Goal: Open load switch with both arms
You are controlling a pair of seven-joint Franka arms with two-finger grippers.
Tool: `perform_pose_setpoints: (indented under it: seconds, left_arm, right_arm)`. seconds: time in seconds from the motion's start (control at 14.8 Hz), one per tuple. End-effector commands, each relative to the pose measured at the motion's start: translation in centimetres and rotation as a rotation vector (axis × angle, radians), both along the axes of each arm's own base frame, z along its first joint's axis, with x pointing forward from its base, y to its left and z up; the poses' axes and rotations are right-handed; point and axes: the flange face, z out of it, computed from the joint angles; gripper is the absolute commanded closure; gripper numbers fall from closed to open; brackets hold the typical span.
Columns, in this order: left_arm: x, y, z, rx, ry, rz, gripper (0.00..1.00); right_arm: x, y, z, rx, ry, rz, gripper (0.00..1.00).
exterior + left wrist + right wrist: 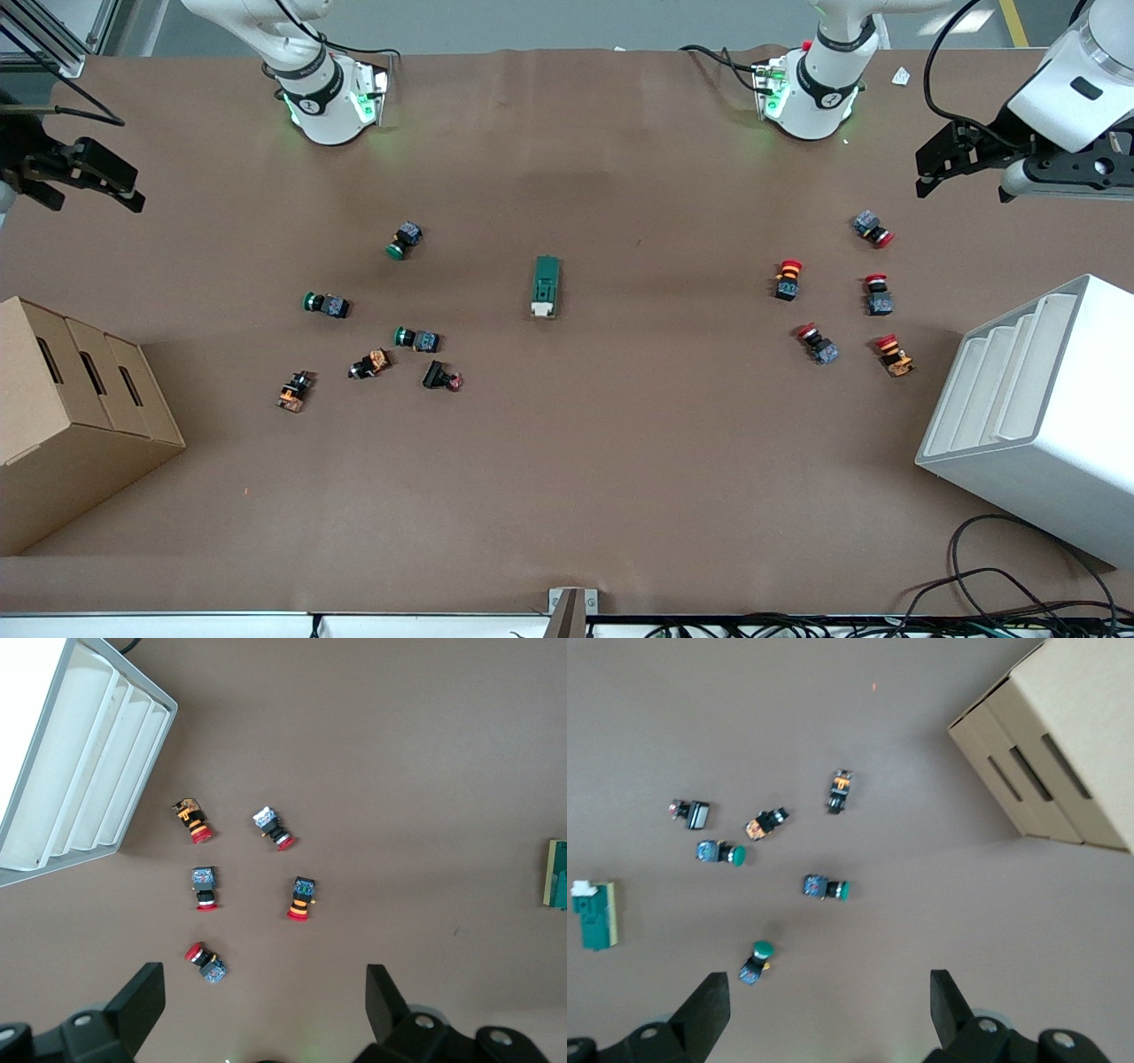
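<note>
The load switch [547,286], a dark green oblong block with a white tab at the end nearer the front camera, lies alone mid-table. It shows at the edge of the left wrist view [556,873] and in the right wrist view [595,914]. My left gripper [943,164] hangs open in the air over the left arm's end of the table, above the red push buttons [205,963], holding nothing [264,992]. My right gripper [93,177] hangs open over the right arm's end of the table, also holding nothing [824,997]. Both are well away from the switch.
Several green and orange push buttons [407,239] are scattered toward the right arm's end, and several red ones [788,279] toward the left arm's end. A cardboard box [62,416] stands at one end and a white ribbed bin [1036,399] at the other. Cables [1001,594] trail along the front edge.
</note>
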Motion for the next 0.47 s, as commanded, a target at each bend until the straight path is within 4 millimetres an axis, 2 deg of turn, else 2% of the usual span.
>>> perform_pose_setpoints:
  seconds: [0.0,0.2,0.34,0.41]
  left_arm:
    - [0.2,0.1,0.7,-0.002,0.004,-0.006,0.0]
    - [0.7,-0.2,1.5,-0.005,-0.016,0.004,0.0]
    - [2.0,-1.8,1.8,-0.013,-0.029,-0.021,0.0]
    - [2.4,-3.2,1.3,-0.015,-0.021,-0.036,0.0]
  right_arm:
    - [-1.5,-0.5,0.9,0.029,0.007,-0.005,0.0]
    - [-2.0,-0.1,1.3,0.024,0.015,0.006,0.0]
    - [-2.2,-0.2,1.9,0.014,0.018,0.006,0.0]
    - [-2.3,-0.3,1.9,0.011,0.022,0.004,0.0]
